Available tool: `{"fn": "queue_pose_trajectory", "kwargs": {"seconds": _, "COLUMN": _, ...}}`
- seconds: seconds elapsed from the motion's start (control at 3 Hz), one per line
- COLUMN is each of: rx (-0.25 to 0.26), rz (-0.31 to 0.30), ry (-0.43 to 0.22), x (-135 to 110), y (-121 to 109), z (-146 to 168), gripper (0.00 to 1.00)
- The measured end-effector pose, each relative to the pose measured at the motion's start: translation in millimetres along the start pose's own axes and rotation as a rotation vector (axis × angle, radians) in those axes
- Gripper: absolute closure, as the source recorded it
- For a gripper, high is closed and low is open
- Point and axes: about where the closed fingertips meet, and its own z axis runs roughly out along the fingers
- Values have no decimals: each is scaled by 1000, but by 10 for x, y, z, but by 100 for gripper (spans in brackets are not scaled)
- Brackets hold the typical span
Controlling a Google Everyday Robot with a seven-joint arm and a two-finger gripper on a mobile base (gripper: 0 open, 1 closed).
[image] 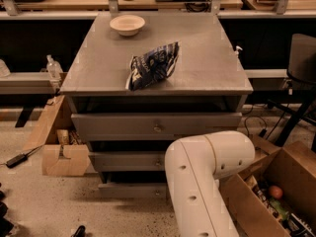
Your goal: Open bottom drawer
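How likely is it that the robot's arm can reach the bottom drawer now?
Probably yes: the arm sits low in front of the bottom drawer, nothing visible between. The gripper is out of view behind the arm, so contact is unconfirmed.
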Motion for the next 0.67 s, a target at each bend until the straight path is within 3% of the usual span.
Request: {"fn": "queue_pose_trajectory", "kwargs": {"seconds": 0.67, "rx": 0, "rz": 0, "ry": 0, "x": 0, "y": -1, "z": -3, "gripper": 100}}
